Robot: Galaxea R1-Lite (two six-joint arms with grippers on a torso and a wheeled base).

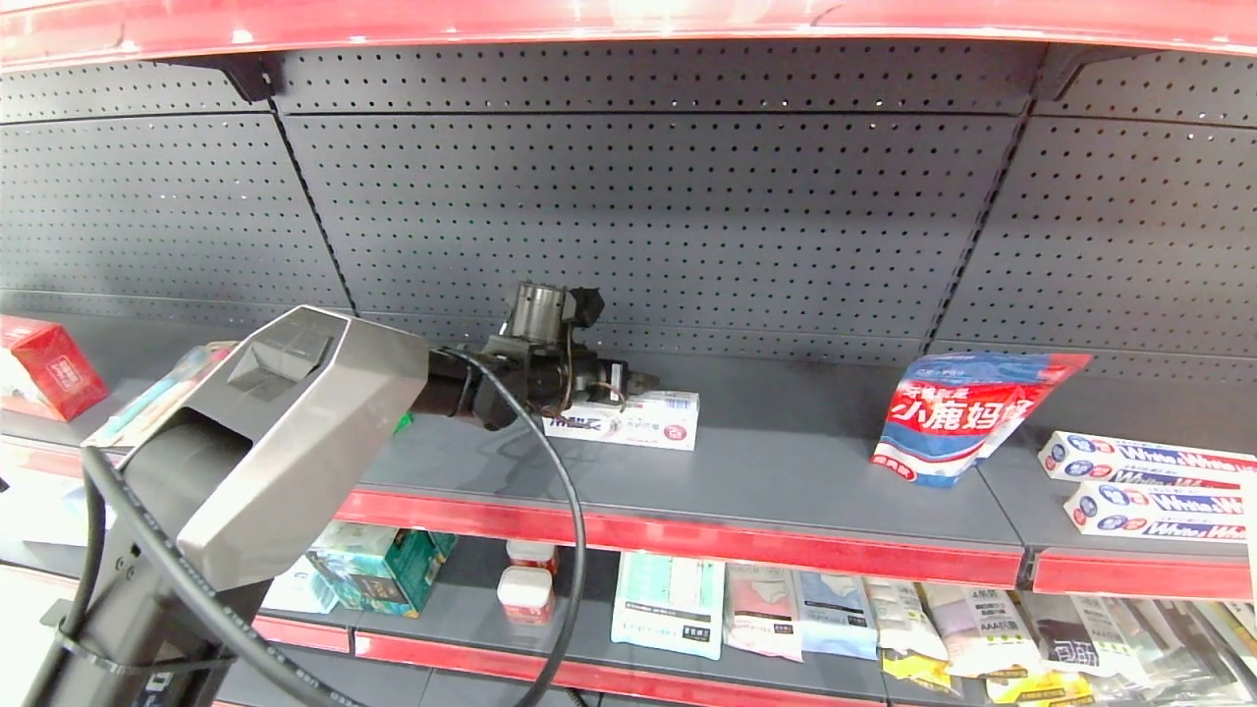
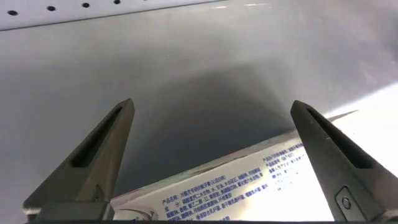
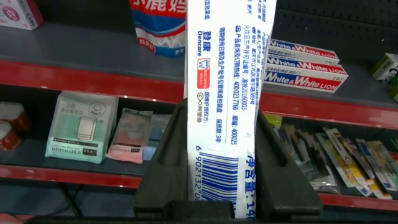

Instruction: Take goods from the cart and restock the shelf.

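Note:
A white toothpaste box (image 1: 633, 419) lies flat on the grey shelf board (image 1: 786, 462), near the middle. My left gripper (image 1: 611, 385) hangs over the middle of the box's back edge, open. In the left wrist view its two fingers (image 2: 106, 155) stand wide apart with the box (image 2: 236, 180) lying below and between them, not gripped. My right gripper (image 3: 222, 121) is shut on a second long white toothpaste box (image 3: 225, 68), which sticks out past the fingertips and faces the shelves.
On the same board, a blue and red pouch (image 1: 967, 412) stands to the right, with two toothpaste boxes (image 1: 1149, 481) beyond it. A red box (image 1: 49, 368) sits far left. The red upper shelf edge (image 1: 628, 20) overhangs. Packets fill the lower shelf (image 1: 786, 609).

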